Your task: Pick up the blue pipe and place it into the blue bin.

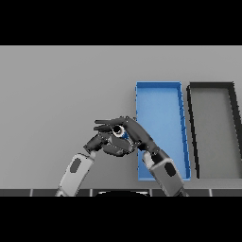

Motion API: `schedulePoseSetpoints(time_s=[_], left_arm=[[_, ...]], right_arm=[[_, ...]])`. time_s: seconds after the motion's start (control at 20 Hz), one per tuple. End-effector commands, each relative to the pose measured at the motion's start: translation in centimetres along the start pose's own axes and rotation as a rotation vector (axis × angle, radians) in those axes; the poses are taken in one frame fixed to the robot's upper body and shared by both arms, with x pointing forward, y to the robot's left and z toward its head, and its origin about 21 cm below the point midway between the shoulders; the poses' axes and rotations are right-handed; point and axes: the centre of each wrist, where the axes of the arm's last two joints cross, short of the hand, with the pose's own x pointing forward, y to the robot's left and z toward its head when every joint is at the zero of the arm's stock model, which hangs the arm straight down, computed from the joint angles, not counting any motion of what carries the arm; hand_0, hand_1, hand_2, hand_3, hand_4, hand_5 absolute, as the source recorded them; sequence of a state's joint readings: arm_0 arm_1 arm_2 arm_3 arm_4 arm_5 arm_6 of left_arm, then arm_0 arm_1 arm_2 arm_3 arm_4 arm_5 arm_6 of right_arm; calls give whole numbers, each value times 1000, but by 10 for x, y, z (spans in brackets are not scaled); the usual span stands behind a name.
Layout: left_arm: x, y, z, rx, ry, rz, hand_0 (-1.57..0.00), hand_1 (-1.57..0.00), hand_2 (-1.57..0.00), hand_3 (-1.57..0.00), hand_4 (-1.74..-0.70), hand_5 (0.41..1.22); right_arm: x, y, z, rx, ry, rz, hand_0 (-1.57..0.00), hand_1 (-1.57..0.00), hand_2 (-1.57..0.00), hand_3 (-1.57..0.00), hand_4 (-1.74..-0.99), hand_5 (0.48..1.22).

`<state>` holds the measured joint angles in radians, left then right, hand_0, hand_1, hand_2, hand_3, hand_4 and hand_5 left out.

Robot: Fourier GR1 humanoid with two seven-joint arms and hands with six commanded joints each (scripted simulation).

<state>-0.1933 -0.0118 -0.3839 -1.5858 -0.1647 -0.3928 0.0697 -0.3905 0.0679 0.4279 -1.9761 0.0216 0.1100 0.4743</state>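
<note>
With the pipe [121, 133] pinched by the right hand [130, 132] just beside the bin [160, 90] — left hand [101, 141] crowding, its fingers curled around the pipe too — it could be knocked loose.

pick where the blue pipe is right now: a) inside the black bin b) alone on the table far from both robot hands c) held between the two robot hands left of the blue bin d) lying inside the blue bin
c: the blue pipe shows between the left robot hand and the right robot hand, just left of the blue bin, not inside it; the black bin sits further right.
</note>
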Motion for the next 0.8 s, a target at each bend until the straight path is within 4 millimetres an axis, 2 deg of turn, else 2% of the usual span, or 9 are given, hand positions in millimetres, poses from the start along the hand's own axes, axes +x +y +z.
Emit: schedulePoseSetpoints(time_s=[0.0, 0.05, 0.25, 0.4, 0.6, 0.75], left_arm=[[0, 2, -1, -1, 13, -1, -25, -23, -22, -20, -922, 482], [-4, 2, 1, -3, 18, -1, -20, -18, -18, -16, -916, 474], [-2, -4, -3, -14, 17, -3, -8, -7, -7, -6, -907, 450], [-3, 3, 0, -11, 29, 3, -3, -3, -3, -3, -906, 437], [3, 3, 2, -4, 50, -8, -1, -1, -1, 0, -898, 430], [4, 5, -2, -2, 49, -9, 0, 0, 0, 0, -890, 421]], right_arm=[[5, -1, -1, -3, -11, -6, -1571, -1571, -1571, -1570, -1741, 1221], [9, -4, -2, -19, -7, -36, -1571, -1571, -1571, -1571, -1741, 1221], [47, -28, -10, -21, -80, -86, -1571, -1571, -1571, -1571, -1741, 1221], [77, -59, -19, -29, -136, -85, -1571, -1571, -1571, -1571, -1741, 1221], [116, -101, -19, -261, -197, 5, -1571, -1571, -1571, -1571, -1741, 1221], [116, -135, -8, -389, -146, 14, -1571, -1571, -1571, -1571, -1741, 1221]])
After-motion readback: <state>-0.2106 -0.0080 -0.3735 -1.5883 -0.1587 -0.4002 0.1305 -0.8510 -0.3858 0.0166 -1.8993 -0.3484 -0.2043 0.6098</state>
